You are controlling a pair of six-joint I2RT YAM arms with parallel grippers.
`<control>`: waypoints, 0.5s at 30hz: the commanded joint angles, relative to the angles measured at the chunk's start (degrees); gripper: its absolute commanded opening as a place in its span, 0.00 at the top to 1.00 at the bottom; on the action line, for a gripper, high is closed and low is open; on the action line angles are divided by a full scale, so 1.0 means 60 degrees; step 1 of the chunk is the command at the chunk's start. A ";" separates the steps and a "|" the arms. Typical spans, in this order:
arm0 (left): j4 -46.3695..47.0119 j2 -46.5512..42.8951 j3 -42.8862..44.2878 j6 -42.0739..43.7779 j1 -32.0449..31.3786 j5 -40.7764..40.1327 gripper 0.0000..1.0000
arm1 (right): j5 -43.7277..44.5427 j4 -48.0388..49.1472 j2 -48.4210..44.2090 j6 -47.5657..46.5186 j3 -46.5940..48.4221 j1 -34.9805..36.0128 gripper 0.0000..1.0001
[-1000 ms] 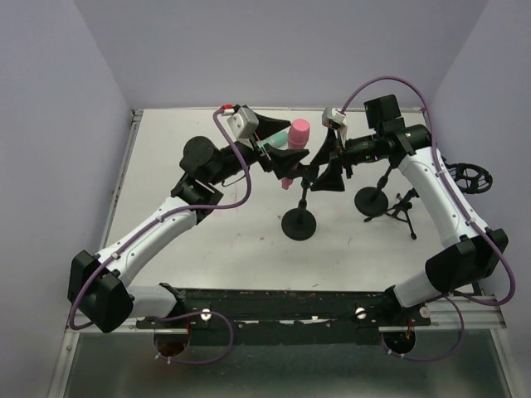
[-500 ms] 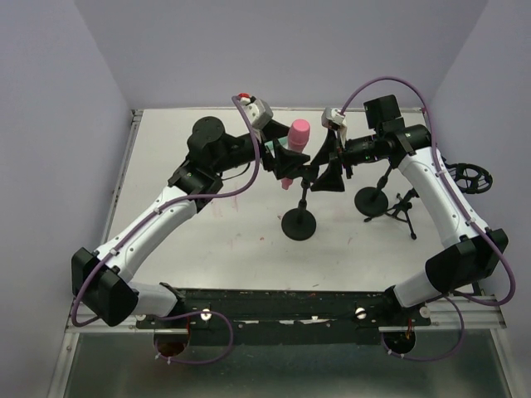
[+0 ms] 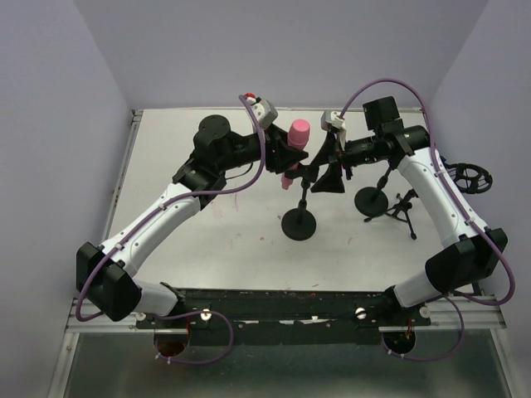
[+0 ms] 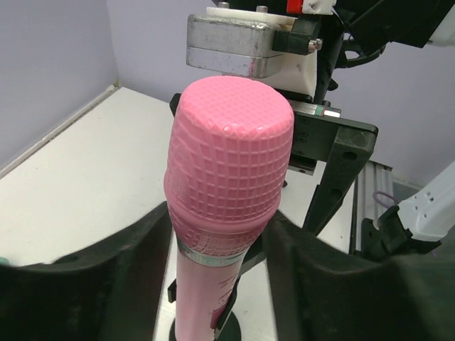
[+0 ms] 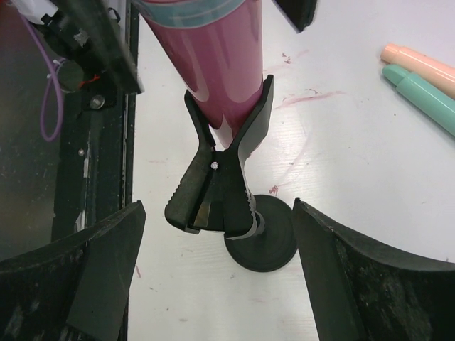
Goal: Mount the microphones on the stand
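At centre-left of the overhead view my left gripper (image 3: 284, 157) reaches in at the pink microphone (image 3: 298, 133). On its wrist camera the black fingers (image 4: 106, 277) sit close on either side of the handle, but I cannot tell whether they are pinching it. The microphone sits head-up in the black clip (image 5: 222, 170) of the round-based stand (image 3: 299, 224), mid-table. Just right of it, my right gripper (image 3: 330, 168) is spread wide, its fingers flanking the clip without touching. The mint microphone (image 5: 423, 99) and the peach microphone (image 5: 419, 67) lie side by side on the table (image 3: 166, 166) — upper right of the right wrist view.
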 commanded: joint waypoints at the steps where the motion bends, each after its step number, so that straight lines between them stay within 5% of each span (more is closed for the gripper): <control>1: 0.0471 0.0030 0.0033 -0.0211 0.0007 0.0553 0.52 | 0.0051 -0.0007 -0.0031 -0.0238 0.0005 -0.0026 0.08; 8: 0.0940 0.0016 -0.0259 -0.0504 0.0007 0.0700 0.86 | 0.0153 -0.0110 -0.0221 -0.0341 0.0035 -0.0026 0.08; 15: 0.1964 -0.0350 -0.0947 -0.0622 0.0007 0.0539 0.94 | 0.0607 -0.0447 -0.0383 -0.0502 0.0415 -0.0026 0.07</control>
